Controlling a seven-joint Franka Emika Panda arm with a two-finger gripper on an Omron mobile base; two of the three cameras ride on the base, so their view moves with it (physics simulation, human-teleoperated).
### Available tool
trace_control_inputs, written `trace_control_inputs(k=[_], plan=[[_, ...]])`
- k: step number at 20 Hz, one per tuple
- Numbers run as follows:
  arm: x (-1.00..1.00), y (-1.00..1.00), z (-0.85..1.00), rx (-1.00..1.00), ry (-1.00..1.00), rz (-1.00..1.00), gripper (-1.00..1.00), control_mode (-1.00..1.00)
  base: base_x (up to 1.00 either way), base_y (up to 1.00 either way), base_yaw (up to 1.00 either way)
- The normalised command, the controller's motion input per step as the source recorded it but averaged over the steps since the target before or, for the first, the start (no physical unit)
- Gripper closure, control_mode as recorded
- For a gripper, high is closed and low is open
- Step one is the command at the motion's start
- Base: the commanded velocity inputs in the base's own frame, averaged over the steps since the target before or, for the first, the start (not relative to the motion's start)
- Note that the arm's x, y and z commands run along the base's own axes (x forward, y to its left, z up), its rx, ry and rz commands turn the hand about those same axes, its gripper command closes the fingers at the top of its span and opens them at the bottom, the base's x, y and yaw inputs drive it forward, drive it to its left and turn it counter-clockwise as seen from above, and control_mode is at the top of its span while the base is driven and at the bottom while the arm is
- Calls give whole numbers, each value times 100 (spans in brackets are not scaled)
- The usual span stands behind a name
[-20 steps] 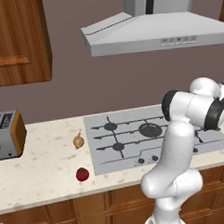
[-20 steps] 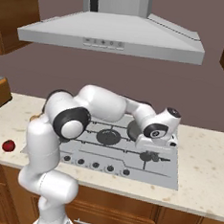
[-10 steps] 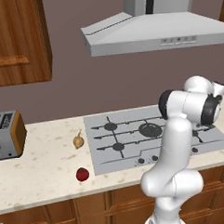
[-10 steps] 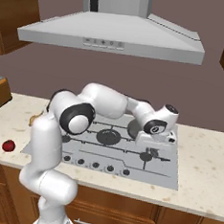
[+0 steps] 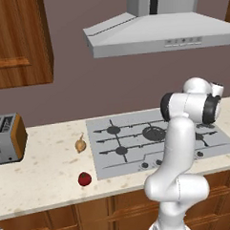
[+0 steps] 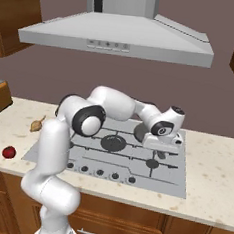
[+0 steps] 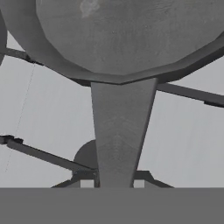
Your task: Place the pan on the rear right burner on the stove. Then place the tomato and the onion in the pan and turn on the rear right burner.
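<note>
My gripper (image 7: 114, 183) is shut on the long straight handle of the dark grey pan (image 7: 118, 39), whose round body spreads across the top of the hand view. The pan hangs just above the stove (image 7: 39, 113), with thin grate bars and a round black burner cap (image 7: 85, 157) under the handle. From the right base view the gripper (image 6: 160, 149) is over the stove's (image 6: 176, 182) right rear part and the pan (image 6: 140, 133) shows dark beside it. The red tomato (image 5: 84, 178) (image 6: 8, 152) and tan onion (image 5: 80, 145) (image 6: 36, 126) lie on the counter left of the stove (image 5: 133, 156).
A toaster (image 5: 8, 139) stands at the counter's far left. A steel range hood (image 6: 116, 36) hangs above the stove. A row of small dark knobs (image 6: 99, 172) runs along the stove's front edge. Wooden cabinets flank the hood.
The hand with the pan has drifted slightly leftward over the right side of the stove. Tomato and onion have stayed put.
</note>
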Motion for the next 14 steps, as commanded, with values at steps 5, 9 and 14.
trace_control_inputs(k=[5, 9, 14], plan=[[33, -4, -15, -1, 0, 0, 100, -100, 0, 0, 0], [24, -6, -29, -1, 0, 0, 100, -100, 0, 0, 0], [5, -6, -32, -1, 2, 0, 100, -100, 0, 0, 0]])
